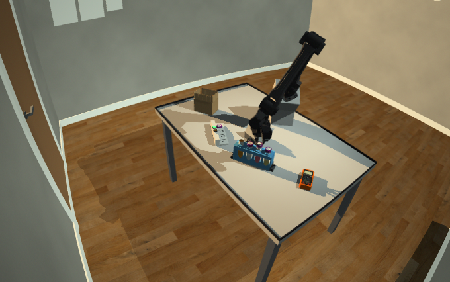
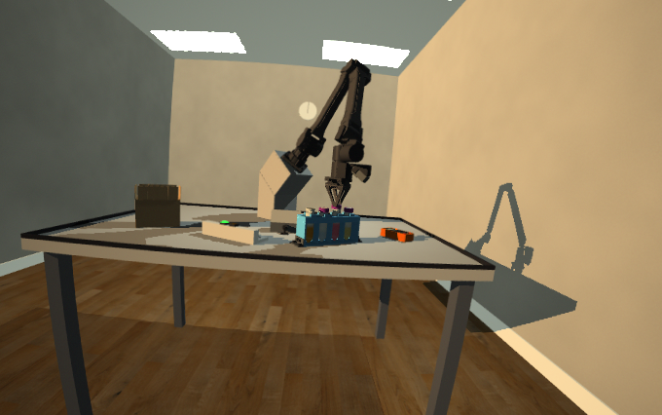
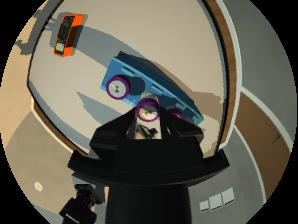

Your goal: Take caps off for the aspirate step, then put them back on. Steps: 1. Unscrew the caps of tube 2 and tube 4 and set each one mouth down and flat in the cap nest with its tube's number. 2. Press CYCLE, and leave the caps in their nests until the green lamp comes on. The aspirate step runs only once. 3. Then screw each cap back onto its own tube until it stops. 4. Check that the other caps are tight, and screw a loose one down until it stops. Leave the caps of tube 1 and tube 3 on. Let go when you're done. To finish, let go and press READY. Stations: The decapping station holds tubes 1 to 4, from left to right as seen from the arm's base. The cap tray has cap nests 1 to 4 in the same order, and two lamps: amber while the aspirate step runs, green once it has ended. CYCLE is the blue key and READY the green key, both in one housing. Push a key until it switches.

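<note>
- Clamped on a purple cap [image 3: 148, 113], the tool [image 2: 335, 199] points straight down over the blue decapping station [image 1: 253, 155], its fingers closed around the cap's sides.
- From the exterior view, the held cap [image 2: 335, 208] sits at the top of the third tube from the left; whether it rests on the tube's mouth or hangs just above it cannot be told.
- Two more purple caps [image 1: 267, 149] stand on tubes either side of the tool, while the tube at the end nearest the cap tray [image 1: 222, 135] shows a pale top [image 1: 241, 141].
- A green lamp [image 2: 224, 221] glows on the cap tray, which lies on the desk [image 1: 285, 199] just beside the station.
- Well apart on the desk stand a cardboard box [image 1: 206, 100] and an orange multimeter [image 1: 306, 179].
</note>
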You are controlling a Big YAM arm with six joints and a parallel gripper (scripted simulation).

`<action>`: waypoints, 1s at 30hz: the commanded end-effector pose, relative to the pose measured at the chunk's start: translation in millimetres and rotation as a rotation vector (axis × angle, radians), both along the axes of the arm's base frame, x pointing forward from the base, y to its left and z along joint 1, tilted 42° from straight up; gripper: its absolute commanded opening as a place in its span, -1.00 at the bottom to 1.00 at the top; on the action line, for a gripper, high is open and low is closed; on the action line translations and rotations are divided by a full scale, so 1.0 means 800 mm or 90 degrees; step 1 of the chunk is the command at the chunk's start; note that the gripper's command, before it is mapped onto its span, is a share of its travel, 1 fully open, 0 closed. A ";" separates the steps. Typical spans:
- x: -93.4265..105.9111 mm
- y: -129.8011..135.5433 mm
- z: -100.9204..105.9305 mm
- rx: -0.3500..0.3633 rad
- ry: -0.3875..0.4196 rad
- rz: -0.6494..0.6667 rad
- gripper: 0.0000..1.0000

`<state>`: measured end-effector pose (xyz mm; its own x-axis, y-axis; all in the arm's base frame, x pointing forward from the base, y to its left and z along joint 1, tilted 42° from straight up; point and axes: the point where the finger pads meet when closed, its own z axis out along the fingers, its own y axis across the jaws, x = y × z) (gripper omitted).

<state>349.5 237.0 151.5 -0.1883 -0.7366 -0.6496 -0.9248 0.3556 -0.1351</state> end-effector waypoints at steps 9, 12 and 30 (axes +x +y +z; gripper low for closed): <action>0.010 0.002 0.019 0.016 -0.024 -0.011 -1.00; 0.011 0.003 0.021 0.017 -0.025 -0.011 -1.00; 0.015 0.012 0.030 0.020 -0.031 -0.004 -1.00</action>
